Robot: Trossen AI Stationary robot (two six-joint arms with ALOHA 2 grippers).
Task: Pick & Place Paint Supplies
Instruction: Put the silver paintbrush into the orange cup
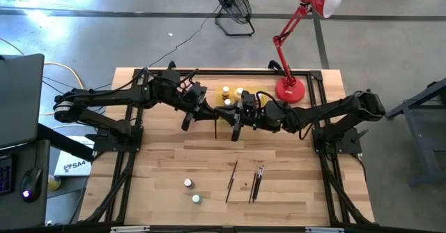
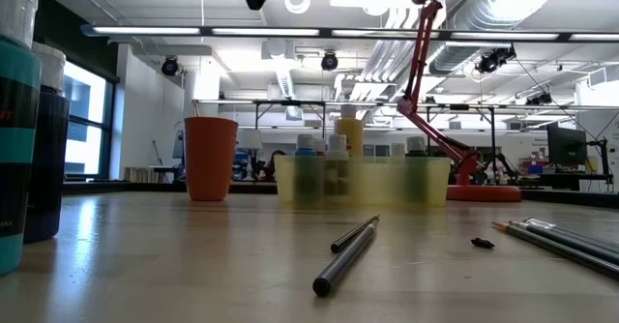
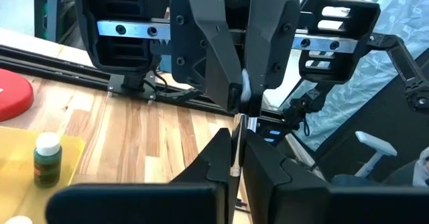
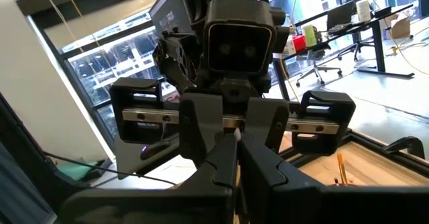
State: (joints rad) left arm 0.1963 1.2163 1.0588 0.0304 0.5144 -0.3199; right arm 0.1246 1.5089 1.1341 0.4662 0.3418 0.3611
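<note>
High view shows both grippers, left gripper (image 1: 212,116) and right gripper (image 1: 235,127), pinched shut on one paintbrush (image 1: 216,126); no label is legible.

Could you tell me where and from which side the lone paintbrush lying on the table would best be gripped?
Probably at mid-handle, from straight above: the lone paintbrush lies flat on the wooden table, thin and long, apart from the paired brushes beside it. Jaws should close across its width.
</note>
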